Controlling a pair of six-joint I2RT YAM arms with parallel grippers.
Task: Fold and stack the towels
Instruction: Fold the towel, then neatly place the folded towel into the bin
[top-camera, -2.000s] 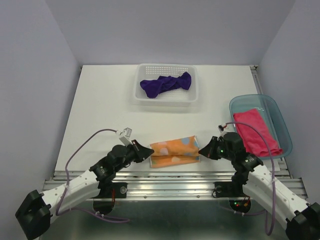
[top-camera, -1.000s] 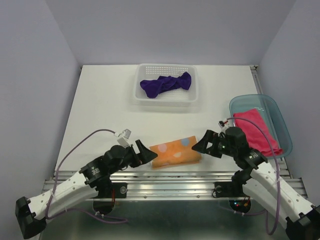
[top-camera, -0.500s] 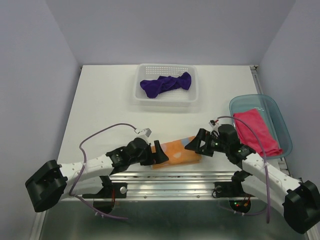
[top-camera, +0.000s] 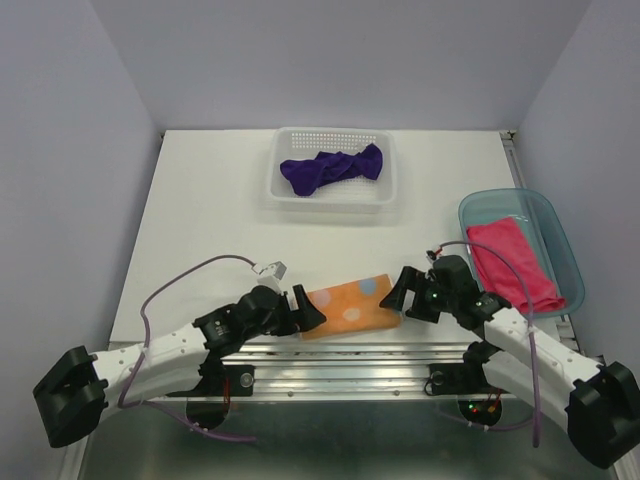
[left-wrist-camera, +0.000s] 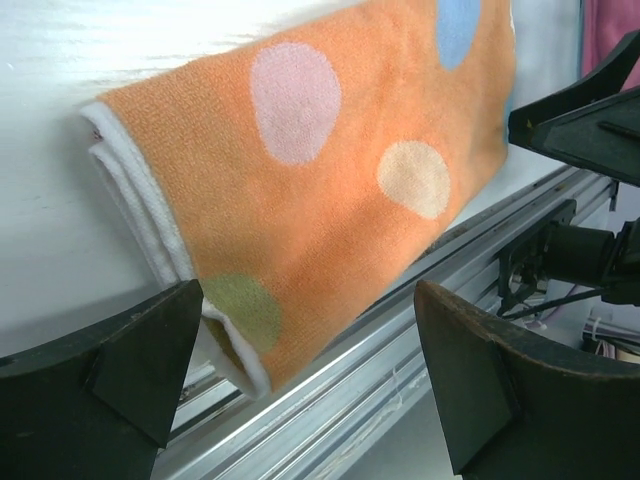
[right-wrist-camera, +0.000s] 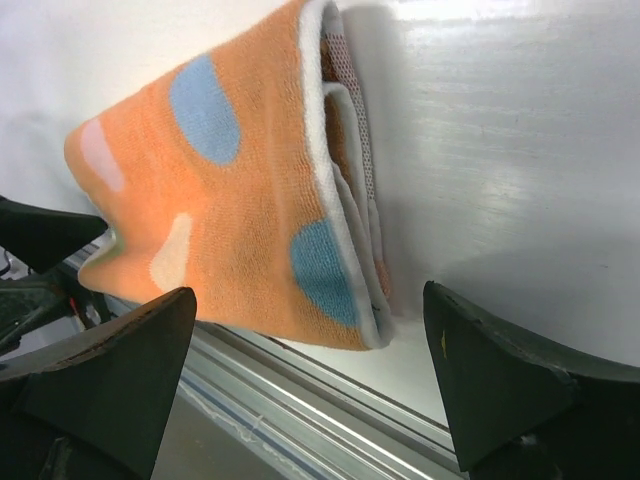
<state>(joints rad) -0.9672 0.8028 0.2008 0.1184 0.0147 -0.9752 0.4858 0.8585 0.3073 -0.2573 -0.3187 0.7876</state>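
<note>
Finished folding the orange dotted towel in half; now flanking it with left fingers and right fingers spread wide, empty. Ready for stacking.

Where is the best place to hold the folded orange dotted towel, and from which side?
The orange dotted towel lies flat, folded, long side across. Probably pinch all layers at each short end: left gripper from its left, right gripper from its right.
</note>
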